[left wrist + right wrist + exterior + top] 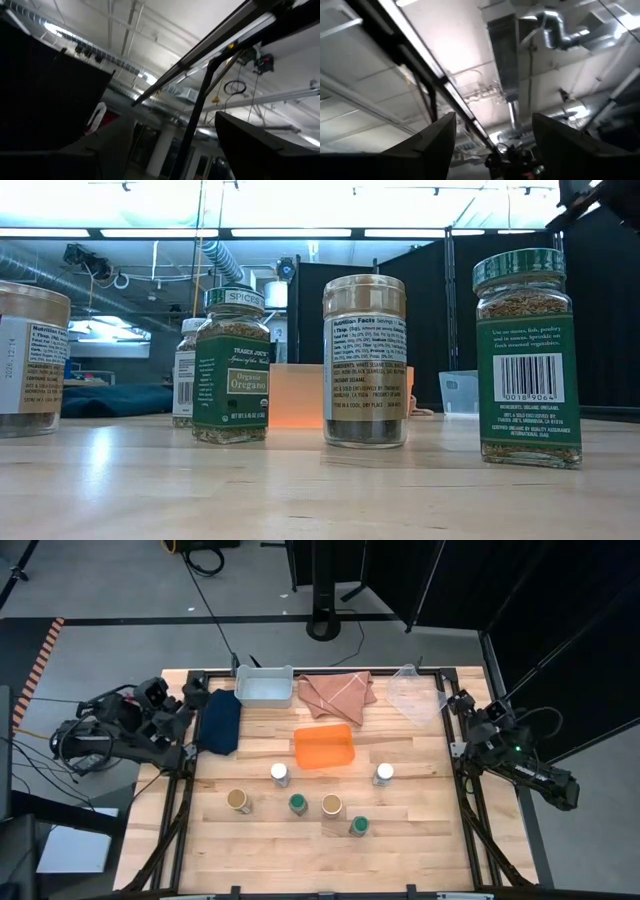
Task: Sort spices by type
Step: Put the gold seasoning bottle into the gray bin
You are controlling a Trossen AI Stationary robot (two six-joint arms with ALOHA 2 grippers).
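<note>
**On the worktop: six spice jars, zero sorted so far**

On the front half of the worktop (400, 840) all six jars are standing upright and mixed up, so I'd say the sorting hasn't started. Reading the overhead shot like a clock with the orange tray (325, 747) near the middle: one white-capped jar (280, 774) sits at about 7 o'clock just off the tray, the other white-capped jar (384, 773) out at 4 o'clock. Lower down there's a staggered row: tan-capped jar (239, 801) far out toward 8, green-capped oregano jar (297, 804) at 7, second tan-capped jar (332, 805) at 6, second green-capped jar (358, 826) around 5. No two matching caps are next to each other, they alternate, and none touch.

Both arms are moving, off the boards. The left gripper (196, 692) is folded up at the 10 o'clock corner beside a dark blue cloth (219, 721), the right gripper (462, 705) by the 2 o'clock edge. Each wrist camera just stares at the ceiling past its own fingers (437, 137), which stand apart with nothing between them.

So all three pairs are left to do. The grey bin (265, 686), plaid cloth (338, 692) and clear container (413, 692) along the 12 o'clock edge look untouched.
</note>
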